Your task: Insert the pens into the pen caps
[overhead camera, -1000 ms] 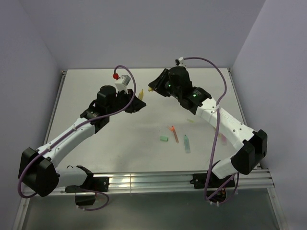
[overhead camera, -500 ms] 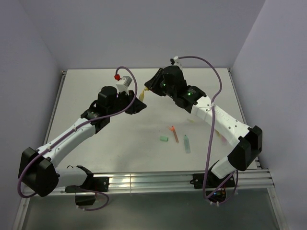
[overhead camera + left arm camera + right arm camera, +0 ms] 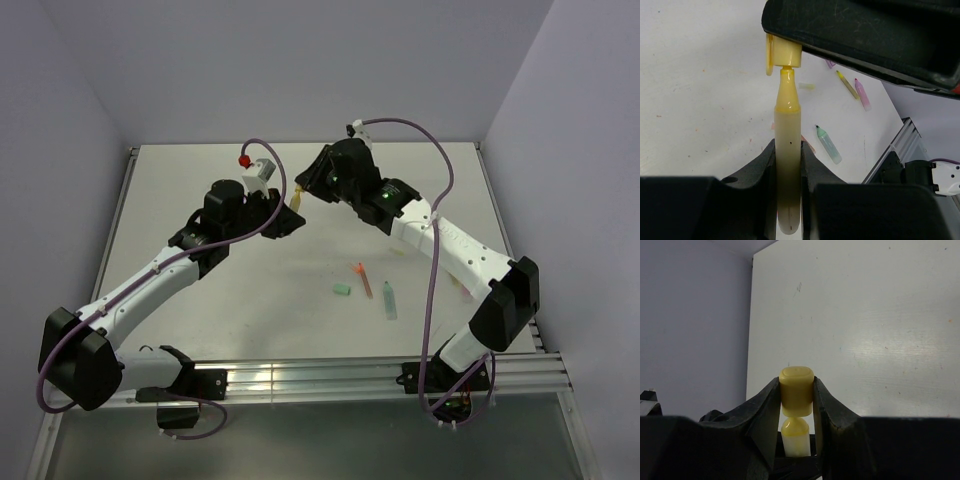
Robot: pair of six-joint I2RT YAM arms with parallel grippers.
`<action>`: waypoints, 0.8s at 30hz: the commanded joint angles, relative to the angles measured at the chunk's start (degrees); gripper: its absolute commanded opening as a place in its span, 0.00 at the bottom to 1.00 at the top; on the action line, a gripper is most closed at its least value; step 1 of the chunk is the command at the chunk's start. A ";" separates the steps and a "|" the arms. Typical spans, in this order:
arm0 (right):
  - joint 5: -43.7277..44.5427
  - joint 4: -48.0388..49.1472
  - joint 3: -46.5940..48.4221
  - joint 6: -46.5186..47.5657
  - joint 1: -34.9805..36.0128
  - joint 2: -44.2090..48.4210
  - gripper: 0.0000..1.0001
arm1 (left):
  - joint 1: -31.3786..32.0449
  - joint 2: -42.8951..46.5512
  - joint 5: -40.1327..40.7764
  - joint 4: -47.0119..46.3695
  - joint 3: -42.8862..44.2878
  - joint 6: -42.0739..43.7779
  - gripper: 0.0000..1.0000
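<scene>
The left fingers (image 3: 767, 162) are clenched on the yellow pen (image 3: 788, 145), and the right fingers (image 3: 822, 407) grip the yellow cap (image 3: 796, 389). The pen's tip sits right at the cap's mouth, held in the air over the far half of the table (image 3: 300, 270).

Robot lab: white table (image 3: 160, 190), plain walls (image 3: 300, 60).

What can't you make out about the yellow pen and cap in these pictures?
- Left wrist view: how deep the nib of the yellow pen sits; the yellow cap hides it.
- Right wrist view: the pen's body, behind the right claw.
- Top view: where pen meets cap, too small.
</scene>
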State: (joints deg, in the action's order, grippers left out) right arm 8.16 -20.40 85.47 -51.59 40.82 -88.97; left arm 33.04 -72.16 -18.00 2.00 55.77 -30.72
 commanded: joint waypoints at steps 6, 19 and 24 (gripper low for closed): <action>1.77 0.28 2.16 0.97 1.98 0.02 0.00 | 0.27 0.88 1.65 -0.68 1.10 1.19 0.00; 2.65 -0.69 -1.27 1.85 5.32 1.25 0.00 | 0.19 4.04 2.97 -4.02 -0.22 1.45 0.00; 2.65 -0.69 -2.68 2.46 6.03 3.27 0.00 | 0.10 5.98 2.35 -6.74 -1.45 1.63 0.00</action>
State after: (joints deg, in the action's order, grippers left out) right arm 10.70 -19.94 83.92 -50.04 45.58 -88.03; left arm 33.08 -69.12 -16.14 2.13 53.91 -30.57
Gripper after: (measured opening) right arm 0.357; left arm 0.209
